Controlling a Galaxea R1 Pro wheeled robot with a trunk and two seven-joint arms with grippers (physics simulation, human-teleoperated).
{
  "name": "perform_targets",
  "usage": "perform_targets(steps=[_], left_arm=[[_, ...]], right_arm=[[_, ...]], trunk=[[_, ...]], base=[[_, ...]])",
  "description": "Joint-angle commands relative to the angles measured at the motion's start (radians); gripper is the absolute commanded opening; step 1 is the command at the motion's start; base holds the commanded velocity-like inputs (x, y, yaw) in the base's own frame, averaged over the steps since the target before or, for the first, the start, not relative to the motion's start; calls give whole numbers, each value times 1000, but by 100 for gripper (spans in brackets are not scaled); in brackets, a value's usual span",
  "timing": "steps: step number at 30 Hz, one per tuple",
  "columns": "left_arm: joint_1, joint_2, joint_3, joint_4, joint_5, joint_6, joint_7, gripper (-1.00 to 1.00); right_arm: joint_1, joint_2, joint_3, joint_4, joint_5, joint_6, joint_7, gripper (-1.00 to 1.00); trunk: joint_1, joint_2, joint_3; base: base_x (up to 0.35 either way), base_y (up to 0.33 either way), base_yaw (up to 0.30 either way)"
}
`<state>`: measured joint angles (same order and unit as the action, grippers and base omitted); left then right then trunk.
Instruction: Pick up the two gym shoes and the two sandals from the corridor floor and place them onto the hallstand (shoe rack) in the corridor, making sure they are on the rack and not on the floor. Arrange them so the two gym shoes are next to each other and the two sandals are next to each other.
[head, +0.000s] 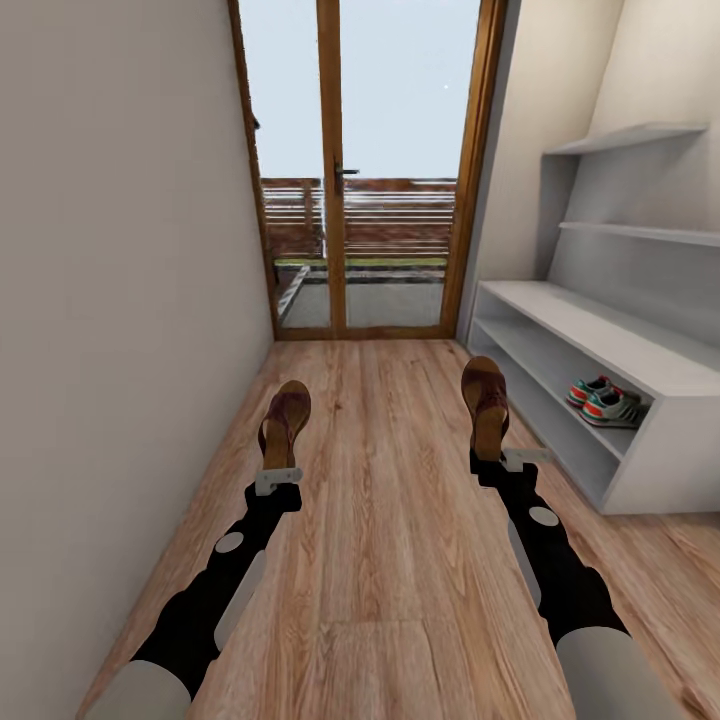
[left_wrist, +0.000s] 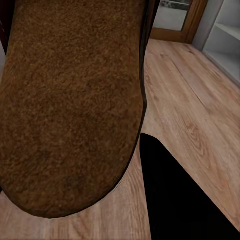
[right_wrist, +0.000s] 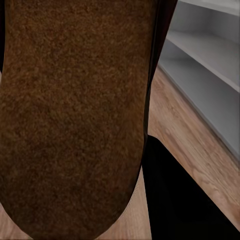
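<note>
Head view gives me both arms stretched out ahead over the floor (head: 390, 560); the left gripper (head: 278, 478) has a sandal (head: 285, 422) clamped by its heel end, toe pointing away from me toward the glass door (head: 365, 170); the right gripper (head: 500, 462) has the other sandal (head: 486, 402) the same way, held up off the planks; I cannot make out the fingers themselves, only that each is closed onto its sandal; the two sandals are well apart, one to each side of the corridor; the rack (head: 600, 350) stands along the right wall, near the right arm; the two gym shoes (head: 607, 402) sit side by side on its lower shelf, touching or nearly so; the stepped shelves (head: 640, 135) above it are bare; on the left wrist camera the left sandal's brown sole (left_wrist: 70, 100) sits close against the lens, with planks beyond; on the right wrist camera the other sole (right_wrist: 75, 115) does likewise, with the rack's grey shelves (right_wrist: 210, 65) just beside it.
</note>
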<state>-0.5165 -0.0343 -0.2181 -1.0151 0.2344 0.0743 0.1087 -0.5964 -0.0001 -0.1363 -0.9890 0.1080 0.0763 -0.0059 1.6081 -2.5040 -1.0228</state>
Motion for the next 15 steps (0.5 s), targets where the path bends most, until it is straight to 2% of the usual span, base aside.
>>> perform_targets(steps=[1, 15], left_arm=[[0, 1, -3, -2, 5, 6, 6, -100], [0, 1, -3, -2, 5, 6, 6, -100]], right_arm=[[0, 0, 0, -2, 7, 6, -2, -100], [0, 0, 0, -2, 8, 7, -2, -100]], trunk=[[0, 0, -1], [0, 0, -1]], base=[[348, 0, 0], [348, 0, 0]])
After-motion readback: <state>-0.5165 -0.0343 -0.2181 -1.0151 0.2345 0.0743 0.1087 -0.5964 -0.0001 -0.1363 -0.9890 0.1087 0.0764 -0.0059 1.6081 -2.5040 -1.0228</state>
